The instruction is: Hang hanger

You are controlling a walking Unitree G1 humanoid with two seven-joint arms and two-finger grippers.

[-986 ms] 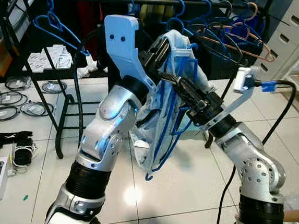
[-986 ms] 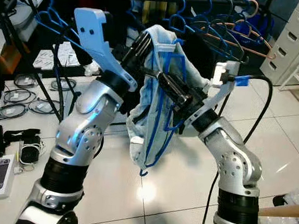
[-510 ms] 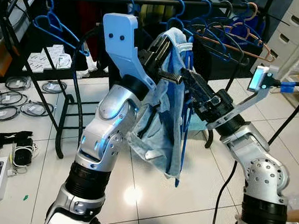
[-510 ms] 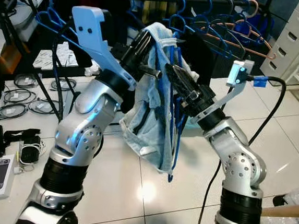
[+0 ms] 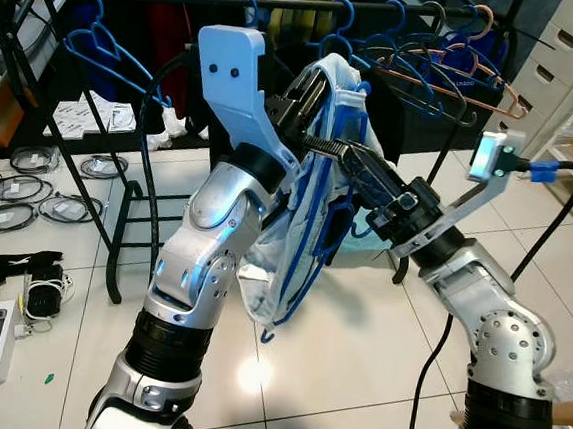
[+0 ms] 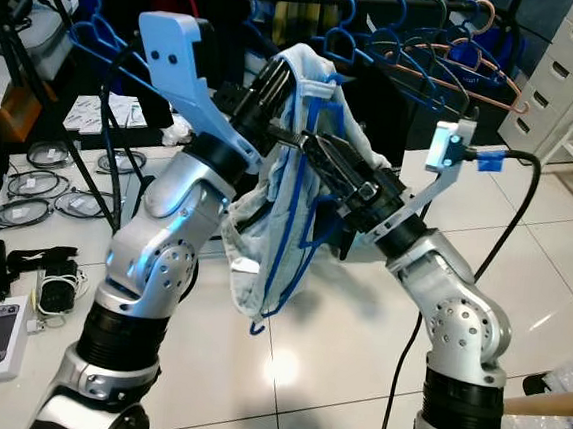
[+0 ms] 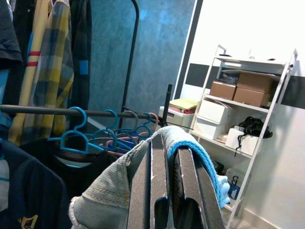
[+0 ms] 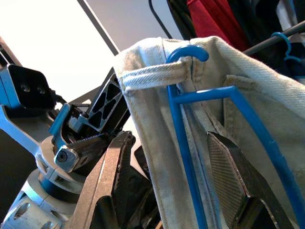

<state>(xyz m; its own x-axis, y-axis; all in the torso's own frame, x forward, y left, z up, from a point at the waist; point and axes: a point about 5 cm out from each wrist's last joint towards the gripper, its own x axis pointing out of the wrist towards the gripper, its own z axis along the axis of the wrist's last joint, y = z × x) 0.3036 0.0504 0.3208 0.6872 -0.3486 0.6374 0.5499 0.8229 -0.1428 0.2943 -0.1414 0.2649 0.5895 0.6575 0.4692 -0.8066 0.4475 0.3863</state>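
Fingers of my left gripper point(image 7: 162, 191) are pressed together on the top edge of the pale denim garment point(image 5: 301, 226); in the left wrist view the two black fingers point(image 7: 143, 186) lie almost parallel with a thin slit between them and the cloth folds over their tips; left arm point(image 5: 209, 238) is bent at the elbow and raised, forearm angled up toward the clothes rail point(image 5: 285, 4), its blue wrist bracket point(image 5: 233, 79) standing just below the bar; my right gripper point(image 8: 176, 176) is spread partway, one finger on each side of the garment and the blue hanger point(image 8: 190, 114); the right wrist view shows the hanger's wire and the denim running between the two fingers, whether the pads actually press the cloth I cannot tell; right arm point(image 5: 480, 302) reaches up and inward from the right, forearm tilted toward the left gripper, grippers close together in front of the rail; the hanger lies against the outside of the garment, hook point(image 8: 188, 51) poking through a belt loop at the waistband; garment and hanger hang below both grippers, near the rail but not on it; other blue hangers point(image 5: 411, 55) hang on the rail.
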